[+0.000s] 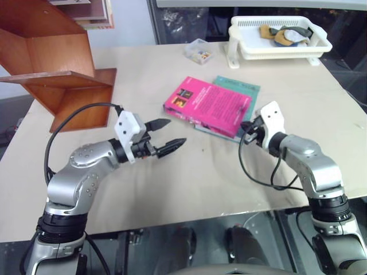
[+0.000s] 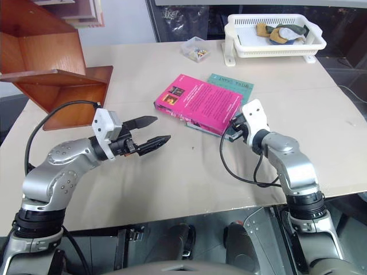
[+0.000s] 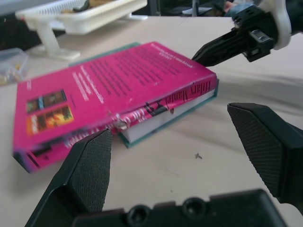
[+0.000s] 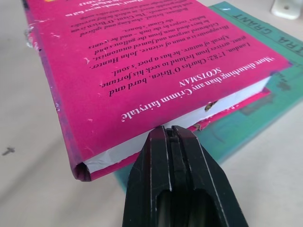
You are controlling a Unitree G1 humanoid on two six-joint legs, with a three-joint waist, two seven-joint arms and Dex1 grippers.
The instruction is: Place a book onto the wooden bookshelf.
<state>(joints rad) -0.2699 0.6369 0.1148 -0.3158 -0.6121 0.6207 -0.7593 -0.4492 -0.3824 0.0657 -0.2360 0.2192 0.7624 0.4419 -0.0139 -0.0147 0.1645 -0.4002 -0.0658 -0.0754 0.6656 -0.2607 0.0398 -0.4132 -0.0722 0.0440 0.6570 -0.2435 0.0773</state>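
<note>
Two books lie stacked on the table (image 1: pixel 172 189): the pink book (image 1: pixel 209 105) atop a teal-green book (image 1: pixel 243 87), mostly covered. One wooden bookshelf (image 1: pixel 54 69) stands far left, cut off by the frame. The right gripper (image 4: pixel 176 137), fingers pressed together and holding nothing, meets the pink book's white page edge. The left gripper (image 1: pixel 166 136) hangs wide open, empty, apart from the books.

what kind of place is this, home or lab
Likely a lab or robot test bench, not a home: a plain table holds staged props, a pink book, a wooden bookshelf and a white basket tray, with dark equipment behind.
</note>
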